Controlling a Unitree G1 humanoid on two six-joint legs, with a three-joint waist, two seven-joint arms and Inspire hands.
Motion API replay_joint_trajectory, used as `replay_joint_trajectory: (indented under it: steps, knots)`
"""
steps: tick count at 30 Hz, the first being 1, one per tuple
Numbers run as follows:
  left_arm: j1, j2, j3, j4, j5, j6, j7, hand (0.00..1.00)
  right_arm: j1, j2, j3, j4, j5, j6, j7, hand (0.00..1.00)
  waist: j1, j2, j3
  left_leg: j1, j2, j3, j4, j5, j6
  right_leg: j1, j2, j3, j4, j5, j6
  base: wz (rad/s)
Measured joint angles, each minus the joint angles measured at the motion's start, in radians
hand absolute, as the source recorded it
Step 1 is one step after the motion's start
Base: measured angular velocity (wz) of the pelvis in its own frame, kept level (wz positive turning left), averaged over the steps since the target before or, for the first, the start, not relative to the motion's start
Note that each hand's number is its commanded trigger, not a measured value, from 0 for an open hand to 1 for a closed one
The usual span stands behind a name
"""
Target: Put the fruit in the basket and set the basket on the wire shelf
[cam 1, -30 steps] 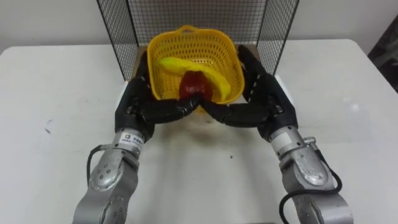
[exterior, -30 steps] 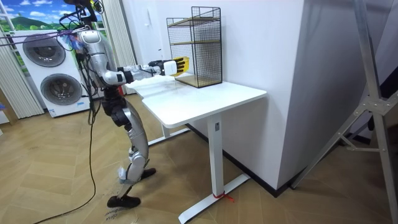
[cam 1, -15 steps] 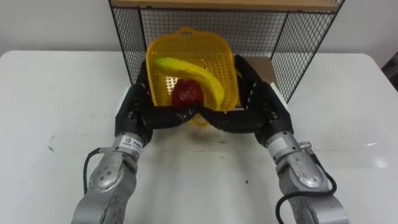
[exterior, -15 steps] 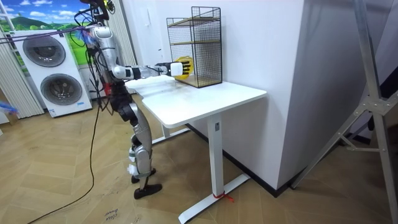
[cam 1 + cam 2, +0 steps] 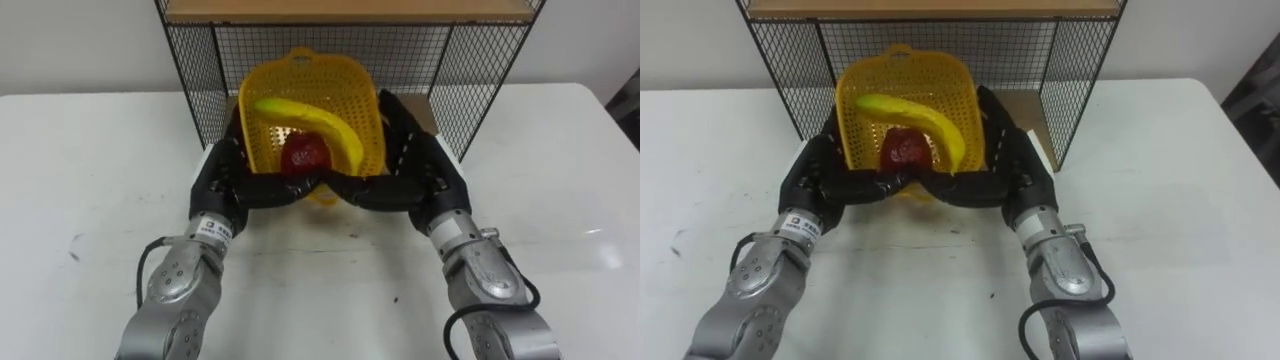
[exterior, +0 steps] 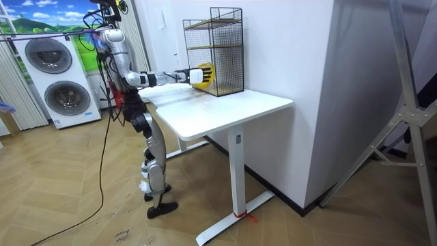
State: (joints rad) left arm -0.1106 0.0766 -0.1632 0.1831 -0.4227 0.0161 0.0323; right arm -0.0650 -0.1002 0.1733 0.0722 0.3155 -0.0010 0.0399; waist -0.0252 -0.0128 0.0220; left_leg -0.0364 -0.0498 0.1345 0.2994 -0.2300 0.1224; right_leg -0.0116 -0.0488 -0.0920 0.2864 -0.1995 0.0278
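At the open front of the wire shelf [image 5: 200, 75], the left hand [image 5: 232, 172] and the right hand [image 5: 412, 165] press nearly straight fingers against the two sides of the yellow basket [image 5: 335, 80] and carry it between them over the white worktop [image 5: 100, 160]. The basket is tilted toward the robot, with a banana [image 5: 312, 115] and a red fruit [image 5: 305, 155] inside.

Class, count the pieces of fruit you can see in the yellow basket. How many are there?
2. A banana lies across the basket, and a red fruit sits just below it, toward the near wall. Others may be hidden underneath.
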Motion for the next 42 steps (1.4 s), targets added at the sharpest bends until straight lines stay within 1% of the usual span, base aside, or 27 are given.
replay_joint_trajectory:
  steps: [2,6,9,10,11,13,15,17,18,20,22,23,25,26,27,29,31,33,35,41,42]
  knots:
    - [-0.032,-0.012,0.005,0.045,0.001,0.01,0.0,0.0,-0.015,0.002,0.001,0.021,-0.001,0.002,-0.011,0.0,0.003,0.0,0.0001,0.012,0.001,0.003,-0.006,0.001,-0.001,0.013,0.001,0.003,-0.015,0.005,0.0,-0.03]
    - [-0.066,-0.014,0.004,0.058,0.0,0.02,0.001,0.0,-0.058,0.006,0.0,0.083,0.008,0.008,-0.036,0.0,0.002,0.0,0.0002,0.021,0.001,0.005,-0.016,0.002,-0.003,0.018,0.007,0.008,-0.02,0.01,0.0,-0.04]
    - [-0.108,-0.019,0.003,0.102,0.001,0.03,0.003,0.0,-0.104,0.015,0.001,0.129,0.04,0.021,-0.064,0.0,0.002,0.0,0.0002,0.029,0.002,0.005,-0.023,0.004,-0.005,0.027,0.007,0.0,-0.031,0.013,0.0,0.0]
    - [-0.135,-0.019,0.006,0.129,0.001,0.032,0.005,0.0,-0.119,0.015,0.0,0.138,0.042,0.026,-0.076,0.0,0.003,0.0,0.0002,0.031,0.002,0.005,-0.025,0.004,-0.005,0.028,0.007,-0.002,-0.032,0.013,-0.001,0.0]
    - [-0.161,-0.019,0.014,0.154,0.001,0.042,0.006,0.0,-0.137,0.015,-0.001,0.152,0.042,0.031,-0.084,0.0,0.004,-0.001,0.0001,0.031,0.002,0.005,-0.027,0.005,-0.006,0.029,0.007,-0.002,-0.034,0.013,-0.001,0.0]
    - [-0.183,-0.02,0.024,0.163,0.001,0.059,0.006,0.0,-0.157,0.015,0.0,0.153,0.042,0.048,-0.093,0.0,0.003,-0.001,0.0,0.032,0.003,0.006,-0.027,0.006,-0.007,0.03,0.005,0.001,-0.04,0.014,-0.001,0.0]
    - [-0.192,-0.021,0.034,0.172,-0.001,0.064,0.006,0.0,-0.167,0.015,-0.001,0.153,0.042,0.05,-0.101,0.0,0.005,-0.001,-0.0001,0.033,0.003,0.008,-0.028,0.006,-0.008,0.031,0.005,0.006,-0.051,0.015,-0.003,-0.04]
    - [-0.204,-0.025,0.045,0.193,-0.006,0.079,0.006,0.0,-0.183,0.017,-0.001,0.153,0.043,0.07,-0.114,0.0,0.006,-0.002,-0.0006,0.037,0.003,0.008,-0.032,0.007,-0.009,0.031,0.005,0.008,-0.051,0.015,-0.003,-0.02]
    - [-0.204,-0.025,0.045,0.193,-0.006,0.086,0.005,0.0,-0.187,0.017,-0.001,0.153,0.044,0.073,-0.114,0.0,0.007,-0.003,-0.001,0.039,0.004,0.008,-0.033,0.007,-0.009,0.032,0.005,0.009,-0.052,0.015,-0.003,-0.05]
    - [-0.215,-0.03,0.057,0.193,-0.005,0.111,0.005,0.0,-0.213,0.017,-0.002,0.158,0.048,0.097,-0.124,0.0,0.008,-0.005,-0.0019,0.04,0.004,0.009,-0.033,0.007,-0.01,0.031,0.005,0.008,-0.051,0.015,-0.003,-0.04]
    - [-0.228,-0.034,0.064,0.193,-0.004,0.129,0.006,0.0,-0.24,0.017,-0.002,0.185,0.067,0.11,-0.129,0.0,0.006,-0.006,-0.002,0.04,0.004,0.009,-0.033,0.007,-0.01,0.033,0.005,0.006,-0.052,0.015,-0.003,0.0]
    - [-0.244,-0.036,0.066,0.193,-0.002,0.141,0.007,0.0,-0.254,0.023,-0.01,0.195,0.073,0.125,-0.137,0.0,0.008,-0.006,-0.0022,0.039,0.004,0.009,-0.033,0.007,-0.01,0.033,0.004,0.002,-0.054,0.015,-0.003,0.0]
    - [-0.271,-0.039,0.072,0.193,0.002,0.154,0.008,0.0,-0.272,0.024,-0.019,0.196,0.077,0.142,-0.146,0.0,0.007,-0.006,-0.0025,0.038,0.004,0.009,-0.033,0.007,-0.01,0.034,0.004,0.002,-0.058,0.016,-0.004,0.0]
    - [-0.293,-0.039,0.077,0.2,-0.003,0.161,0.008,0.0,-0.28,0.036,-0.032,0.196,0.092,0.145,-0.154,0.0,0.007,-0.007,-0.0026,0.04,0.004,0.009,-0.033,0.007,-0.01,0.038,0.005,0.007,-0.063,0.018,-0.005,0.0]
    - [-0.305,-0.039,0.081,0.207,-0.007,0.164,0.008,0.0,-0.284,0.039,-0.038,0.197,0.101,0.146,-0.158,0.0,0.007,-0.007,-0.0025,0.042,0.004,0.009,-0.032,0.007,-0.01,0.042,0.005,0.007,-0.066,0.019,-0.005,0.0]
    - [-0.353,-0.039,0.089,0.248,-0.023,0.177,0.008,0.0,-0.302,0.047,-0.051,0.212,0.12,0.146,-0.172,0.0,0.006,-0.006,-0.0029,0.053,0.004,0.01,-0.033,0.007,-0.01,0.053,0.005,0.008,-0.066,0.019,-0.005,0.0]
    - [-0.371,-0.039,0.09,0.264,-0.025,0.187,0.008,0.0,-0.311,0.052,-0.06,0.223,0.126,0.147,-0.181,0.0,0.006,-0.006,-0.0029,0.06,0.005,0.011,-0.033,0.007,-0.01,0.059,0.005,0.009,-0.066,0.019,-0.005,0.0]
    - [-0.373,-0.039,0.095,0.269,-0.025,0.197,0.008,0.0,-0.311,0.059,-0.064,0.232,0.134,0.151,-0.191,0.0,0.004,-0.006,-0.0035,0.066,0.005,0.013,-0.032,0.007,-0.01,0.064,0.006,0.009,-0.066,0.019,-0.005,0.0]
    - [-0.377,-0.042,0.107,0.286,-0.025,0.209,0.008,0.0,-0.312,0.06,-0.076,0.244,0.163,0.165,-0.192,0.0,0.004,-0.005,-0.0037,0.066,0.007,0.015,-0.032,0.007,-0.01,0.063,0.006,0.009,-0.065,0.021,-0.006,0.0]
    - [-0.377,-0.048,0.121,0.333,-0.025,0.243,0.015,0.0,-0.323,0.067,-0.077,0.309,0.167,0.187,-0.192,0.0,0.004,-0.003,-0.0048,0.064,0.007,0.014,-0.03,0.007,-0.01,0.062,0.007,0.008,-0.062,0.024,-0.006,0.0]
    - [-0.377,-0.048,0.122,0.335,-0.025,0.243,0.015,0.0,-0.324,0.067,-0.077,0.309,0.167,0.19,-0.192,0.0,0.004,-0.003,-0.0053,0.064,0.007,0.014,-0.03,0.007,-0.01,0.062,0.007,0.008,-0.062,0.024,-0.005,0.0]
